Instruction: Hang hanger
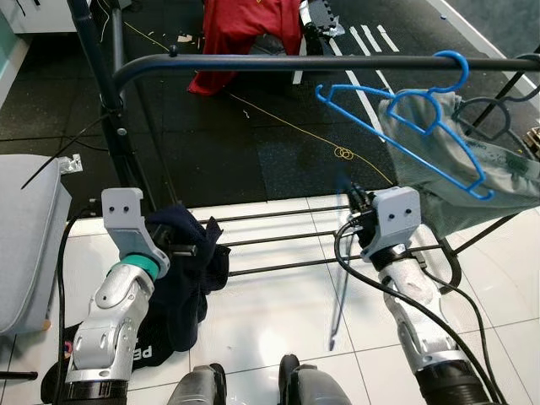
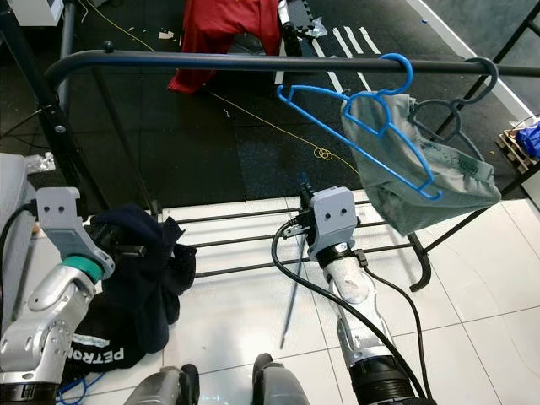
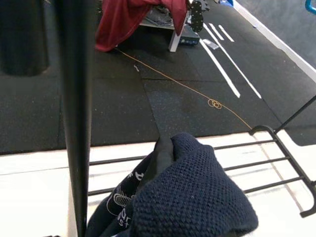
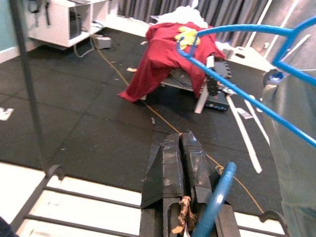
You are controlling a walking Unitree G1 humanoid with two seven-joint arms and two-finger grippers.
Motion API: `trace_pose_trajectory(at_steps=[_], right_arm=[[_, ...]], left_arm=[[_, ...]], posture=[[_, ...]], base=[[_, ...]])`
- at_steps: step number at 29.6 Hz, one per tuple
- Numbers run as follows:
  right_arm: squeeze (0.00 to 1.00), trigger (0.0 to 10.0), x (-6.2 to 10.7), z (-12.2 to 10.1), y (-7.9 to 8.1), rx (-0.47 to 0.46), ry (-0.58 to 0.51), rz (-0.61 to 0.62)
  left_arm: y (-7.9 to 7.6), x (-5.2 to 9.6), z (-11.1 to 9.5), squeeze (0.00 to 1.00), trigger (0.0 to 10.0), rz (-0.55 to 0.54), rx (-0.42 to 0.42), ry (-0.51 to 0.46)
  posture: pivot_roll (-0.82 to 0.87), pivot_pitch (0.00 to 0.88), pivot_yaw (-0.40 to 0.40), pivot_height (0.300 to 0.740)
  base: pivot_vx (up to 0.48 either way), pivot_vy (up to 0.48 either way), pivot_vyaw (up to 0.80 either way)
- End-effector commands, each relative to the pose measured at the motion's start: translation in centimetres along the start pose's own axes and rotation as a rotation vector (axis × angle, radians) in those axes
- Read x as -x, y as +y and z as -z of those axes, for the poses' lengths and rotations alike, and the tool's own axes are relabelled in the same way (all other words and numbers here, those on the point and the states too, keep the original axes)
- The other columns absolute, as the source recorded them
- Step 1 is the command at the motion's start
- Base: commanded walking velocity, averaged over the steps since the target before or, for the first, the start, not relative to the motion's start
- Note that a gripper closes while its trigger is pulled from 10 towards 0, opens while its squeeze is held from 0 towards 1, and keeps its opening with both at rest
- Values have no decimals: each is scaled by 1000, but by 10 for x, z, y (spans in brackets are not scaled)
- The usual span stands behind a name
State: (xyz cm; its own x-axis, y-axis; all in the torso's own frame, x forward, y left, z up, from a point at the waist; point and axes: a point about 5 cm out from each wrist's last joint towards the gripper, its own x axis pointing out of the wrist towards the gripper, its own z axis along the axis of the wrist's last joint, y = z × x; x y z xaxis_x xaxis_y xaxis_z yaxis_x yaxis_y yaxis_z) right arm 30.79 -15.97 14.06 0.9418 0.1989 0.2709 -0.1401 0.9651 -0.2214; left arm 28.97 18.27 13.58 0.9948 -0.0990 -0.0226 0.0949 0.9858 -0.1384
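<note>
Blue hanger (image 1: 411,126) hooked on rack rail (image 1: 321,62), beside grey garment (image 1: 472,181).
R gripper (image 4: 181,158): fingers pressed together, blue hook seen at their base. L gripper (image 1: 181,249): in dark garment (image 1: 190,274), finger gap can't tell.

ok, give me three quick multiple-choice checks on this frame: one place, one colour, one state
1. Where is the blue hanger's hook?
A. over the black top rail
B. on the floor
C. on the lower bars

2. What colour is the garment at the left gripper?
A. red
B. navy
C. white

3. How are the right gripper's fingers?
A. spread wide
B. clamped on the rail
C. shut together

Answers:
1 A: the blue hanger hooks over the black top rail.
2 B: the garment bunched at the left gripper is dark navy.
3 C: in the wrist view, the right gripper shows its fingers pressed together.
</note>
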Motion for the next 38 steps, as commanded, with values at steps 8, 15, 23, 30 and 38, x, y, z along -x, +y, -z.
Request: trace_pose_trajectory(at_steps=[8, 15, 23, 30, 38], right_arm=[[0, 10000, 8, 15, 4, -94, 18, 44], [0, 0, 10, 14, 8, -125, -4, 16], [0, 10000, 5, 18, 3, -133, 24, 53], [0, 10000, 0, 24, 11, -205, 82, 29], [0, 10000, -2, 24, 14, -234, 84, 10]], left_arm=[[-11, -7, 0, 0, 10000, 52, -56, -3], [-13, -12, -3, 0, 10000, 60, -80, -32], [-18, -22, 3, 0, 10000, 35, -17, -4], [-13, -24, 4, 0, 10000, -38, -123, -28], [-15, -22, 8, 0, 10000, -5, -100, -38]], posture=[[-20, 100, -2, 740], [-37, 108, 17, 740], [-50, 95, 29, 740], [-44, 94, 28, 740], [-52, 92, 22, 740]], base=[[0, 0, 0], [0, 0, 0], [0, 0, 0], [0, 0, 0], [0, 0, 0]])
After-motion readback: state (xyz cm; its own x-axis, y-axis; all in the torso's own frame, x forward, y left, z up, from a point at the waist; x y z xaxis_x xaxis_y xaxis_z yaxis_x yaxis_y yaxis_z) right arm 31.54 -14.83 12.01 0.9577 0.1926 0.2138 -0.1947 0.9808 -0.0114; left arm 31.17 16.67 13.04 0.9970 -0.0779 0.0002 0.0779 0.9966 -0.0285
